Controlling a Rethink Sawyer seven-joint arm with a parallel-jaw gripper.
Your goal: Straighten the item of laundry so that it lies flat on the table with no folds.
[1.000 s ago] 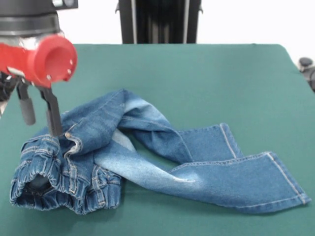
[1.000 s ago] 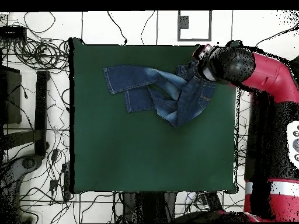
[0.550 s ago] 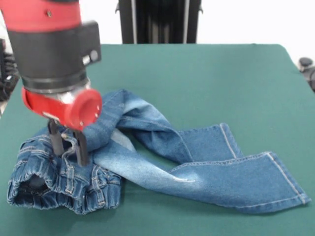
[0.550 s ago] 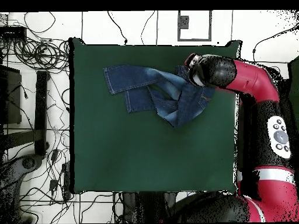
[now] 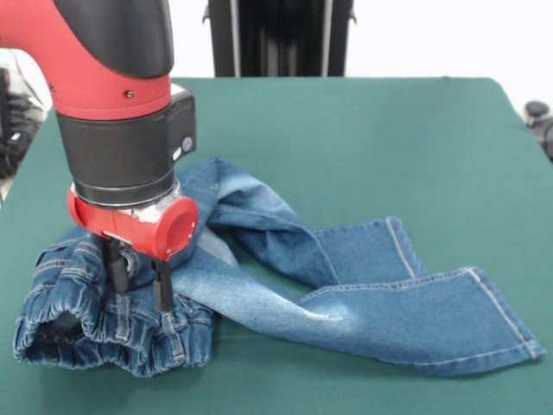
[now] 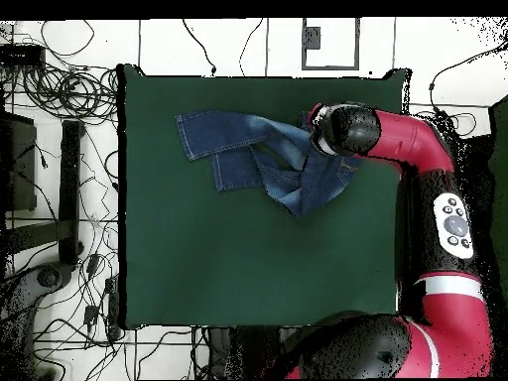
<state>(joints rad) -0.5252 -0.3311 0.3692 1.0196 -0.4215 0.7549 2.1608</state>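
The arm is down on the bunched waist end of the jeans (image 5: 259, 268), and this reads as the grasping step of the straightening job: the gripper (image 5: 138, 290) has its two dark fingers (image 5: 162, 285) planted in the denim with a wide gap between them. A ridge of cloth sits in that gap, but they have not pinched it shut yet.

Next move, as I judge it: close firmly on that fold, lift a little, and draw the waist away from the legs so the pile opens out. The cloth is heavy and doubled over, so a shallow pinch could slip off.

Now the garment itself. Small blue denim jeans, faded whitish down the thigh. The gathered elastic waistband is rolled into a thick hump right under and just in front of the fingers. From there the two legs run off to one side, crossing over each other, with a twist where one passes beneath the other; the hems lie flat, well apart from the fingers. All of it rests on the green tabletop (image 5: 389, 147), toward the top edge in the overhead view (image 6: 268, 159).
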